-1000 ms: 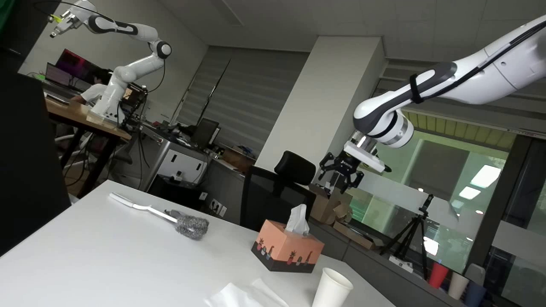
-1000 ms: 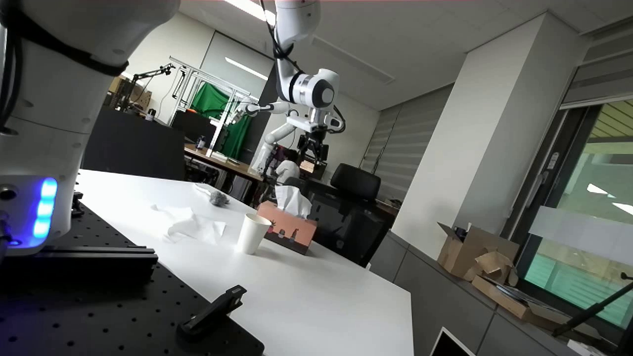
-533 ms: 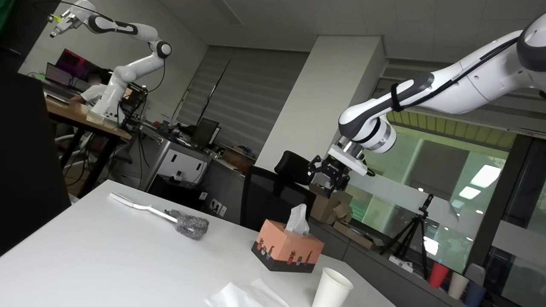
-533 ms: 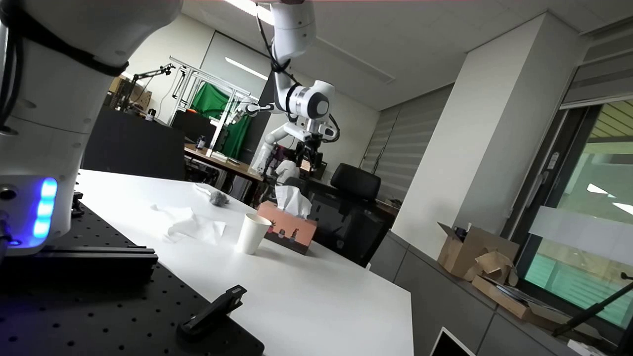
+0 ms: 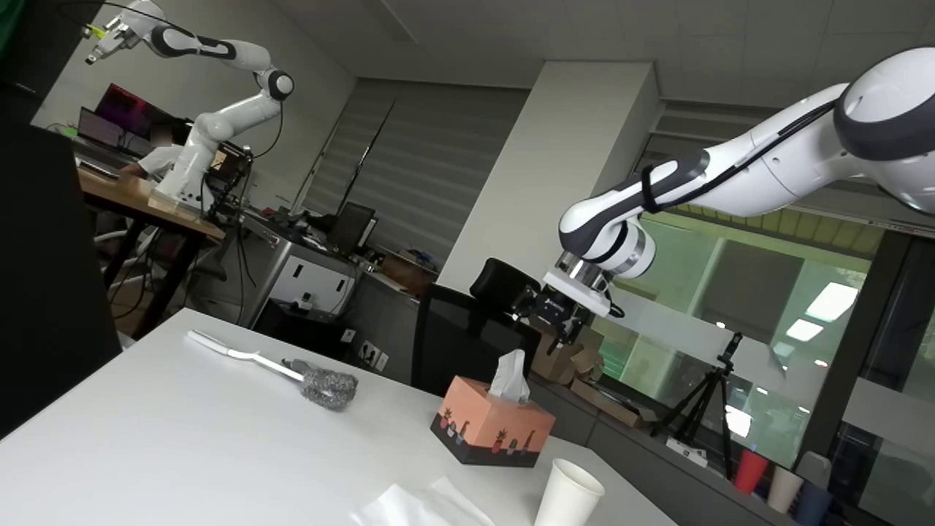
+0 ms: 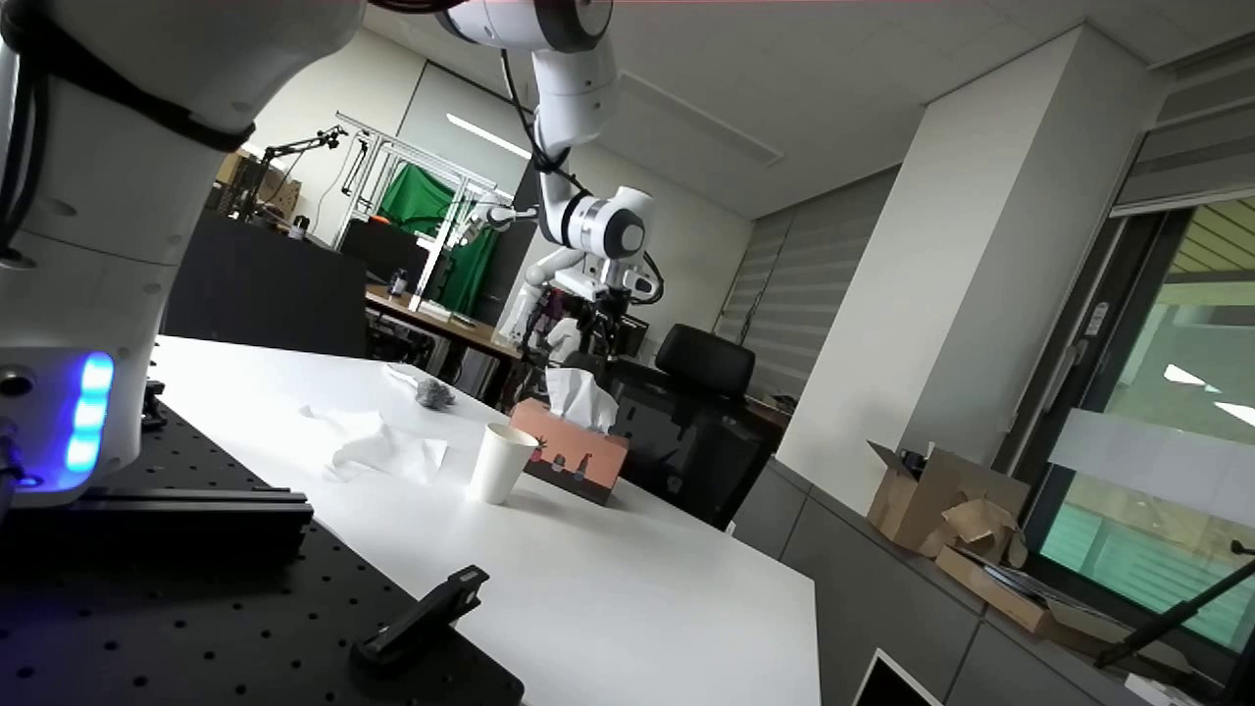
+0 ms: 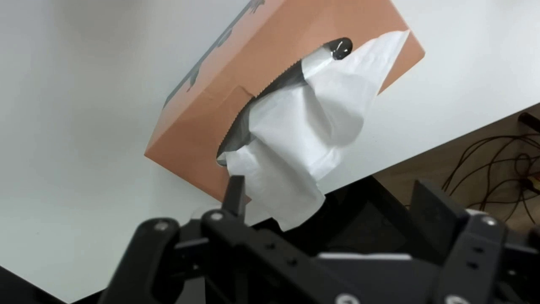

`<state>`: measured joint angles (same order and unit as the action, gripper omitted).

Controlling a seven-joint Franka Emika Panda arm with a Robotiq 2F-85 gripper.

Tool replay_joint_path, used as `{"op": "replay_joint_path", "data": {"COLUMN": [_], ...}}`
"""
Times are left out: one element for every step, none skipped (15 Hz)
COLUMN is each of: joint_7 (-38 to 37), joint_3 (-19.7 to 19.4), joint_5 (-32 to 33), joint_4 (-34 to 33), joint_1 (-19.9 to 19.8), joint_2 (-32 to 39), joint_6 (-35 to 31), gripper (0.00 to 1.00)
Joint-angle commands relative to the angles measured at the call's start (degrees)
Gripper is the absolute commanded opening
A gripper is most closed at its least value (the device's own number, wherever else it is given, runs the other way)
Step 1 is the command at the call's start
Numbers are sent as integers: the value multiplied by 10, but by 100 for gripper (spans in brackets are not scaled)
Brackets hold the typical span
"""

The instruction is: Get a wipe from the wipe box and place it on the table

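Wrist view: a white facial tissue is rising out of an orange tissue box ahead of the gripper, whose jaws are standing wide apart, clamped on nothing, presumably for straddling the tissue. The tissue is drooping, one corner pointing to half past one, another to six o'clock, its long axis running from one to seven; the box is stretching from half past seven to half past one.

In an exterior view, a paper cup is standing between four and five o'clock from the box. The tissue is pointing to twelve, probably poking out for pinching; the gripper is hovering at one o'clock from it, a gap showing.

In an exterior view, the box is resting on the white table, lengthwise from ten to four; a loose tissue is lying at nine o'clock.
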<state>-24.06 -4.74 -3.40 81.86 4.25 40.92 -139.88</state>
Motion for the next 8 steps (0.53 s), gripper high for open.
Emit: {"op": "replay_joint_path", "data": {"joint_7": [-28, -30, -31, -30, -31, -29, -29, -29], "joint_3": [-11, -11, -11, -10, -11, -11, -12, -12], "joint_5": [1, 1, 0, -1, 0, 1, 2, 3], "joint_4": [-51, -55, -59, -62, -64, -65, -65, -67], "joint_1": [8, 9, 9, 8, 9, 9, 10, 10], "joint_2": [36, 42, 47, 51, 55, 59, 61, 64], "joint_6": [40, 44, 47, 49, 50, 51, 51, 53], "gripper": [100, 100, 100, 100, 100, 100, 75, 75]}}
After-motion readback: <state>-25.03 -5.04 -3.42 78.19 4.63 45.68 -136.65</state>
